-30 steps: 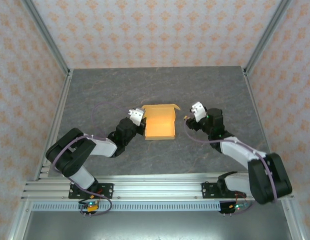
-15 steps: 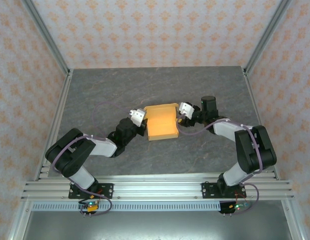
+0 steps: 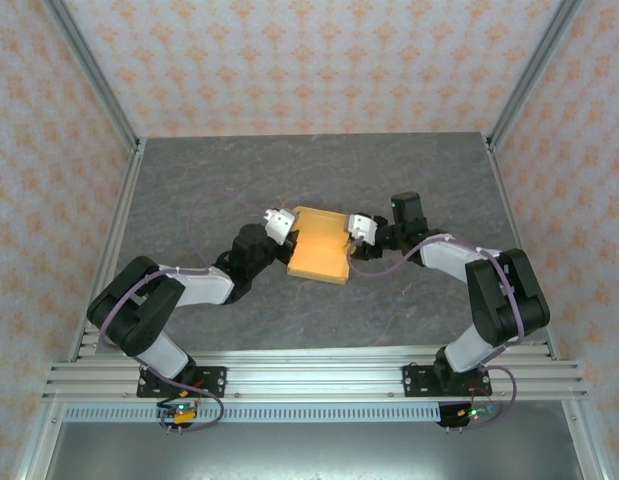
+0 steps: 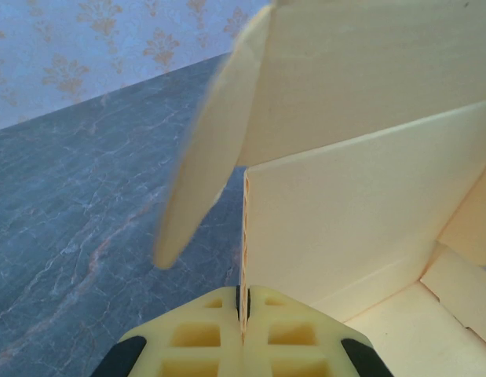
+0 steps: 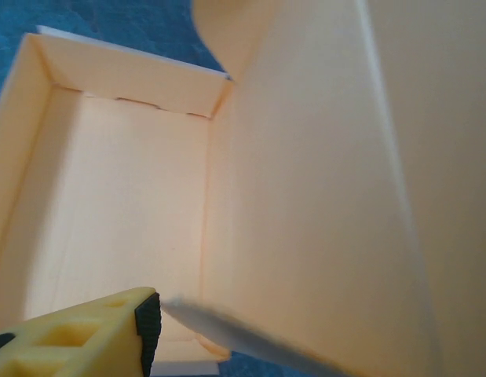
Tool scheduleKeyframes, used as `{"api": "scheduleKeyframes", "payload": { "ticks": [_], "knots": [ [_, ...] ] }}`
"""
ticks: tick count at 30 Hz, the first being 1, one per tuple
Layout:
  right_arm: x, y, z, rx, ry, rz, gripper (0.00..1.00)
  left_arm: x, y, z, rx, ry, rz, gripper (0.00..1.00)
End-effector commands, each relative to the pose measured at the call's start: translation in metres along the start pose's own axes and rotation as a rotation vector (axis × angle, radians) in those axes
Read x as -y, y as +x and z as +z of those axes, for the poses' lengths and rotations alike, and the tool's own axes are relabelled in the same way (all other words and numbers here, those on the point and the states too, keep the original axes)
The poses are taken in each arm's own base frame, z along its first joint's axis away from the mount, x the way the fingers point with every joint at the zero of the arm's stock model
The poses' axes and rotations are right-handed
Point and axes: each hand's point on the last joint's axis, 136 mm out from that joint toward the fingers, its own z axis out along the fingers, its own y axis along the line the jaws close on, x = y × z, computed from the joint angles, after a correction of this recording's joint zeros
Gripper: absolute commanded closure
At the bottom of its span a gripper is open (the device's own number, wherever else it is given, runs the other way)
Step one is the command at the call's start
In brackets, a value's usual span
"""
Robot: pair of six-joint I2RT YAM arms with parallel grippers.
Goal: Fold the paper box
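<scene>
Right gripper (image 3: 357,227) reached paper box's (image 3: 319,256) right side.

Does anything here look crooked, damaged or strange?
Nothing looks torn or crushed. The paper box lies slightly rotated against the edges of the table, its lid half raised, and a rounded tab sticks outward beside the wall that the left gripper pinches.

The left arm (image 3: 179,290) and right arm (image 3: 459,262) share black joints, pale grey-white link shells, looping purple cables (image 3: 387,269) and yellow lattice jaws.
</scene>
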Motion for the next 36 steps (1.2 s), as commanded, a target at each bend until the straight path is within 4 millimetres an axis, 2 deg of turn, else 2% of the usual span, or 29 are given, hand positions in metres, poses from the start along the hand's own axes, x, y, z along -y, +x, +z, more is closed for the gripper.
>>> {"api": "scheduleKeyframes", "payload": {
  "ticks": [1, 5, 8, 14, 19, 30, 34, 35, 36],
  "knots": [
    [-0.017, -0.018, 0.000, 0.030, -0.087, -0.040, 0.39, 0.003, -0.003, 0.012, -0.014, 0.034, -0.037, 0.98],
    [-0.039, -0.018, 0.000, -0.021, -0.148, -0.050, 0.40, -0.003, -0.001, 0.021, -0.031, 0.003, -0.126, 0.97],
    [-0.050, -0.013, 0.005, -0.056, -0.159, -0.053, 0.40, 0.002, 0.001, 0.023, -0.024, 0.024, -0.177, 0.96],
    [-0.060, -0.002, 0.010, -0.104, -0.174, -0.058, 0.42, 0.004, 0.028, 0.020, -0.046, 0.020, -0.254, 0.92],
    [-0.067, 0.001, 0.012, -0.150, -0.199, -0.088, 0.42, 0.002, 0.044, 0.012, -0.059, 0.001, -0.285, 0.82],
    [-0.084, 0.015, 0.018, -0.333, -0.215, -0.226, 0.45, -0.001, 0.040, -0.016, -0.049, -0.008, -0.328, 0.63],
    [-0.084, 0.021, 0.018, -0.376, -0.213, -0.248, 0.47, 0.004, 0.031, -0.029, -0.033, 0.027, -0.352, 0.54],
    [-0.084, 0.021, 0.018, -0.383, -0.215, -0.253, 0.47, 0.004, 0.027, -0.033, -0.036, 0.030, -0.357, 0.51],
    [-0.084, 0.022, 0.017, -0.387, -0.216, -0.255, 0.47, 0.003, 0.024, -0.037, -0.036, 0.025, -0.365, 0.42]
  ]
}}
